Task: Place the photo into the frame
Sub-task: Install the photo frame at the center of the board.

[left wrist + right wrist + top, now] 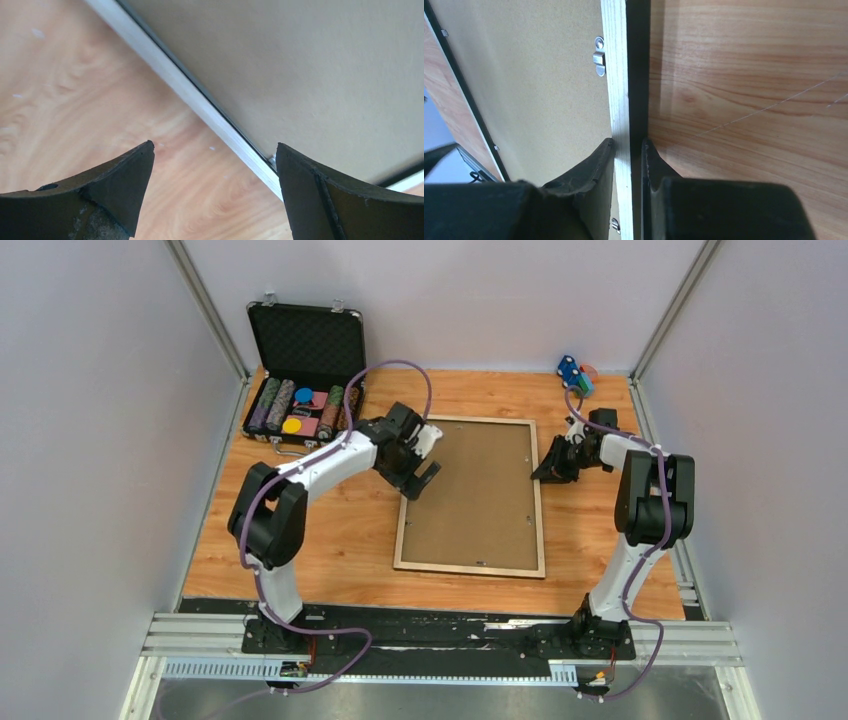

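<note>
Left gripper [430,458]: spread to full width, gripping nothing. Poised over the far stretch of the left rail of the frame [470,567], one finger above the bare table [340,530], the other above the rail and the brown backing board [470,495]. Same story from the left wrist: pale edge of the frame [200,102] slanting across under the gap toward the right-hand fingertip, wood grain under the left-hand one. Touching or just above, impossible to tell.

Right gripper [545,472]: nearly closed, pinching the frame's right rail in its far half. From the right wrist, fingers [594,165] pressed to either side of the pale strip, one on the board side, one on the black outer edge. Just ahead on the board, a small metal tab [599,62].

Frame itself in the middle of the table between the two arms, back face up, board seated inside the rim, long sides running away from the bases. Well off to the far left, an open black case [305,345] of coloured chips. At the far right corner, small blue and green bits [574,373], too small to name.
</note>
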Motion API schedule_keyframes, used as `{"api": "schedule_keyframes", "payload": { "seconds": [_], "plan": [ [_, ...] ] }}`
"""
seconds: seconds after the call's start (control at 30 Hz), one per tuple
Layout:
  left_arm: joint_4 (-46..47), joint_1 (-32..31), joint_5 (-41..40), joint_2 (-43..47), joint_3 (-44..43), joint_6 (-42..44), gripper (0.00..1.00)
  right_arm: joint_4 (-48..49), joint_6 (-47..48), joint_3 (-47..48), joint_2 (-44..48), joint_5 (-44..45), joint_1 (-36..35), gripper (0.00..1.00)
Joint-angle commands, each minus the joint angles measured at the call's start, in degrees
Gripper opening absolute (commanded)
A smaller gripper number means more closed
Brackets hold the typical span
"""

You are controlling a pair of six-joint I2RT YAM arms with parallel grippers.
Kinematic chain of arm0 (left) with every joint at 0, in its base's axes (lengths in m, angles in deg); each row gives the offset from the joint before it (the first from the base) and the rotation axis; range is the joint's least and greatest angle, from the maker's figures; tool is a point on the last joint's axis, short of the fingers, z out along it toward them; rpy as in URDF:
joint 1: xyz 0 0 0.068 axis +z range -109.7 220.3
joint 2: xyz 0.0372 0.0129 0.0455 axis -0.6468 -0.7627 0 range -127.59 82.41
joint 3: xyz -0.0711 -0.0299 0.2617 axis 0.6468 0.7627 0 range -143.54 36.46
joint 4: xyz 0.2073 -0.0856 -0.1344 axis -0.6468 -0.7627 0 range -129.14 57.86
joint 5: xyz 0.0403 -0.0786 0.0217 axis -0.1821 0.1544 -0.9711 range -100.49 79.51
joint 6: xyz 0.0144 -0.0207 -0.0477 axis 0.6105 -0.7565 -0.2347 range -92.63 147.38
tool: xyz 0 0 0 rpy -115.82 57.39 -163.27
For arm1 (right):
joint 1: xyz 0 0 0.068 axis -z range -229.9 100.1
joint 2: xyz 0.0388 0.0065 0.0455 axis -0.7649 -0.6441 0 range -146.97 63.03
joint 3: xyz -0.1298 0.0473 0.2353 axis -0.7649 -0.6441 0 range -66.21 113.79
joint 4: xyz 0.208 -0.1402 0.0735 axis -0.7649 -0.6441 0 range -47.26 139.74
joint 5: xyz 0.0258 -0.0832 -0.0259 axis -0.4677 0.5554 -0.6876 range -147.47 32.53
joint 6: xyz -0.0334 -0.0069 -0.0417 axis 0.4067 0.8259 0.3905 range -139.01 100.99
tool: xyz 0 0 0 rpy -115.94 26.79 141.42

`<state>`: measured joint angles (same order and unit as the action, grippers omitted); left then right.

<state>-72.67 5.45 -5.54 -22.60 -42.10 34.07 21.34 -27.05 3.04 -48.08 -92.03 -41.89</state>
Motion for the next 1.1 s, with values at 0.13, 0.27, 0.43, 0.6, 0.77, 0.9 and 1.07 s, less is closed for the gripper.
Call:
{"api": "schedule_keyframes", "payload": {
  "seconds": [0.13,0.27,0.43,0.6,0.77,0.9,1.07],
  "plan": [
    [-0.5,5.9,0.8,-10.4,-13.1,-5.3,0.90,0.7,2.5,-1.8,2.4,3.6,-0.3,0.00],
    [-0.9,6.2,1.6,-14.7,-16.7,-6.0,0.83,0.4,3.2,-3.4,4.5,3.4,-0.7,0.00],
    [-1.5,6.8,5.0,-17.3,-18.6,-7.4,0.75,0.0,4.4,-5.6,7.1,3.9,-1.0,0.00],
    [-1.3,6.8,7.7,-18.0,-18.0,-8.5,0.63,-0.3,4.8,-7.2,8.8,3.8,-1.0,0.00],
    [-0.9,6.8,10.2,-18.2,-16.4,-9.6,0.44,-0.3,4.8,-7.2,9.5,4.2,-1.0,0.00],
    [-0.5,6.8,12.1,-18.3,-15.1,-10.3,0.24,-0.2,4.7,-6.6,9.3,4.5,-1.0,0.12],
    [0.0,6.8,13.1,-18.6,-14.6,-11.1,0.00,-0.1,4.5,-3.5,8.3,6.1,-1.2,0.36]
  ]
}}
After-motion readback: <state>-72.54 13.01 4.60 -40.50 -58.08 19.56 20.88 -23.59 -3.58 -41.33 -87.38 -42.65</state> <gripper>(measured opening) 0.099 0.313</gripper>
